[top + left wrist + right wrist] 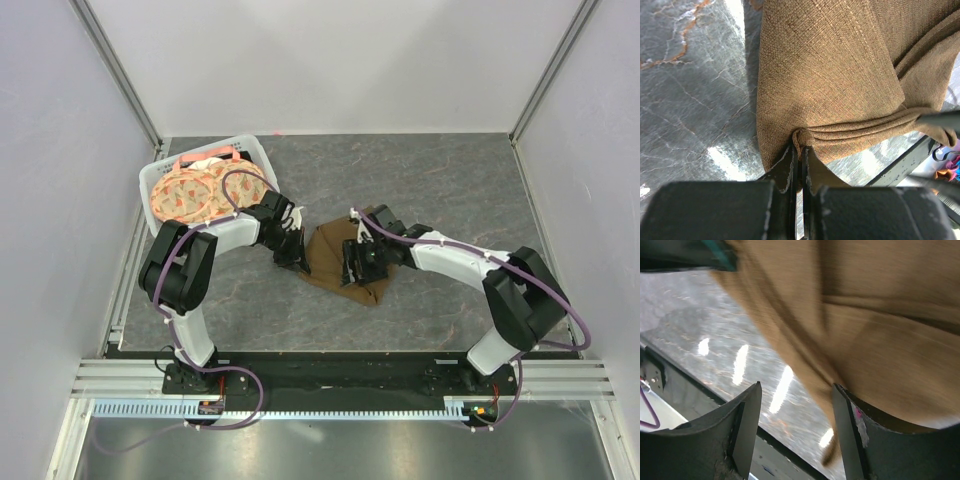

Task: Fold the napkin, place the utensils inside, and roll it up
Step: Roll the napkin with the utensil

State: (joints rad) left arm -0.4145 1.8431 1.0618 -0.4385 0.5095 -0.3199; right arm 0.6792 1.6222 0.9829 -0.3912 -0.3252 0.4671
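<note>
The brown napkin [335, 258] lies bunched and partly folded on the table between both arms. My left gripper [292, 252] is at its left edge; in the left wrist view the gripper [801, 145] is shut on a gathered fold of the napkin [840, 75]. My right gripper [352, 268] is over the napkin's right part. In the right wrist view it [797, 386] stands open, with the blurred napkin [875, 325] draped against one finger [850, 430] and not pinched. A teal sliver [720, 254] at the top left is the edge of my left gripper's finger; the top view hides the utensil.
A white basket [152, 178] holding an orange-patterned cloth bag stands at the back left, just behind my left arm. The dark marbled table [450, 180] ends at a black front rail [330, 365]. Pale walls close in both sides.
</note>
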